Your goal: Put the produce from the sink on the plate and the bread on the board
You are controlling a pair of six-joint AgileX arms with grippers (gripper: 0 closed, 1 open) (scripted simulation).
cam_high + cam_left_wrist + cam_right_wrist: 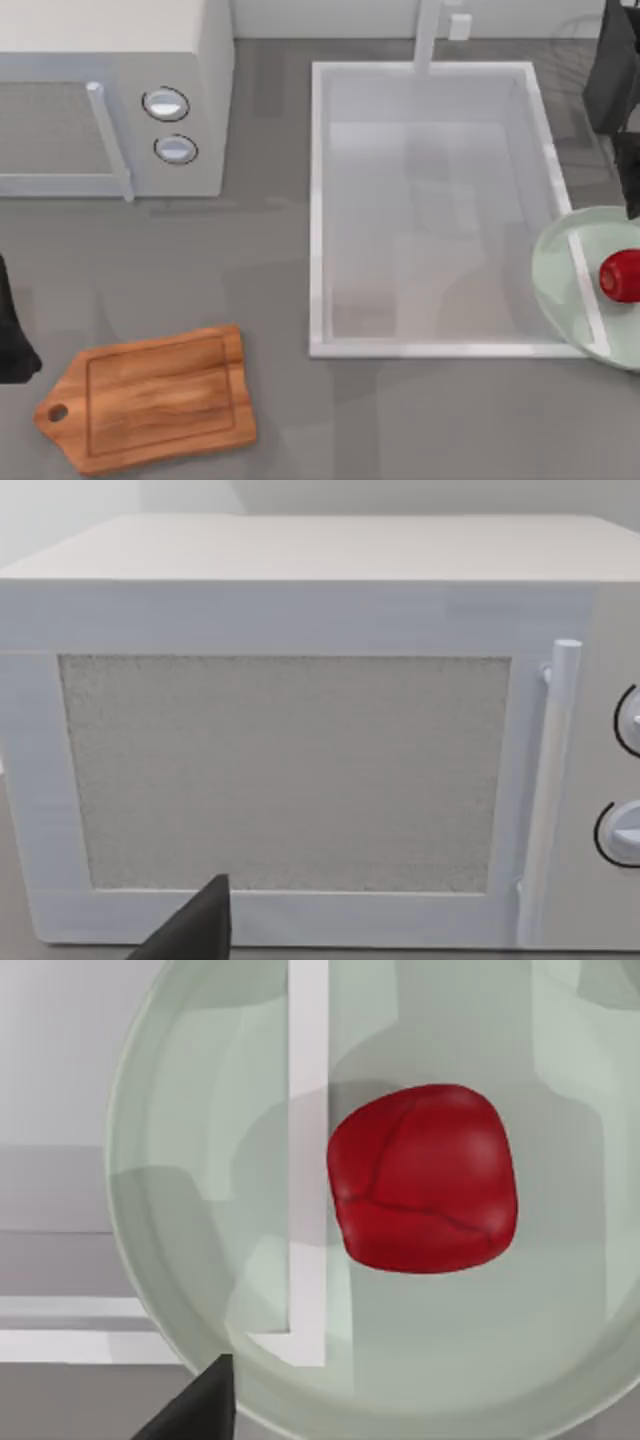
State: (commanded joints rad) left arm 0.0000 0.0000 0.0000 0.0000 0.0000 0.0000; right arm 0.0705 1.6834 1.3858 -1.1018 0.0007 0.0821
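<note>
Where wrist looks down: produce (422,1178) on plate (180,1210) (opaque).

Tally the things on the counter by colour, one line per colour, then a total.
Red: 1, the produce
Mint green: 1, the plate
Brown: 1, the board
White: 2, the sink and the microwave
Total: 5
</note>
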